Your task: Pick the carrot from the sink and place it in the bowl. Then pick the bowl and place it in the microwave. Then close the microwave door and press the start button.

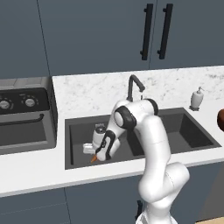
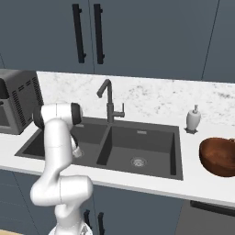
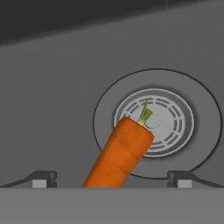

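One step in, we hold our gripper (image 3: 112, 183) wide open and empty over the carrot (image 3: 120, 155), which lies across the drain of the sink's (image 1: 78, 144) left basin, so closing on it comes next.

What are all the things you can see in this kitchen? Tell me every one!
carrot: one, orange, in the left basin, top end over the drain
sink: one, dark grey, two basins, set in the counter
tap: one, dark, behind the sink
soap bottle: one, white, on the counter right of the sink
bowl: one, reddish-brown, on the counter at the far right
microwave: one, black and grey, left of the sink
cabinet doors: blue-grey, above the counter
gripper: one, open, tips either side of the carrot
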Tool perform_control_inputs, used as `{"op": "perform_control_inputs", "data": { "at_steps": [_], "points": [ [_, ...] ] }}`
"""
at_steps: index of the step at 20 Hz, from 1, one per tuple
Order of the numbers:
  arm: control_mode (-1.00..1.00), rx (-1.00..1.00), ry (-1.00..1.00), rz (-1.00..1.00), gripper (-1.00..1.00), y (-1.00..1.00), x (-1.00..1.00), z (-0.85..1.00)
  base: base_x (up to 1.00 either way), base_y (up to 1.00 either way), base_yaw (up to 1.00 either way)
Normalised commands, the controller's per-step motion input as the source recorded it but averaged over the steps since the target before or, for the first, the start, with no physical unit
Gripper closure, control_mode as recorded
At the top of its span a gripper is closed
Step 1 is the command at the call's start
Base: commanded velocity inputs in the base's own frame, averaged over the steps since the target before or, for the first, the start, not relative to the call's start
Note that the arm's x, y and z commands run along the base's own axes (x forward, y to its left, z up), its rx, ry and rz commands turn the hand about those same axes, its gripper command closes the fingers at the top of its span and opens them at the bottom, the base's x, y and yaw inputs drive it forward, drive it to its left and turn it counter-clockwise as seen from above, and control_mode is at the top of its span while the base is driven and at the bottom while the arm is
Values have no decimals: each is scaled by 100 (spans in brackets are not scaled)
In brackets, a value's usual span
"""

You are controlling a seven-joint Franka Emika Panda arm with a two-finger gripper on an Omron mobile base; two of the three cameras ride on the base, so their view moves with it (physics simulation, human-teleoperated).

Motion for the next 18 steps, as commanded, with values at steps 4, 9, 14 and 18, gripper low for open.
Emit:
{"op": "perform_control_inputs", "data": {
  "at_steps": [4, 9, 14, 18],
  "points": [
    [-100, 0, -5, 1, -100, 0, 0, -37, 0, 0, 0],
    [-100, 0, 0, 0, 100, 5, 0, -53, 0, 0, 0],
    [-100, 2, 0, 0, 100, 2, 1, -26, 0, 0, 0],
    [-100, 3, 0, 0, 100, 2, 6, -5, 0, 0, 0]
  ]
}}
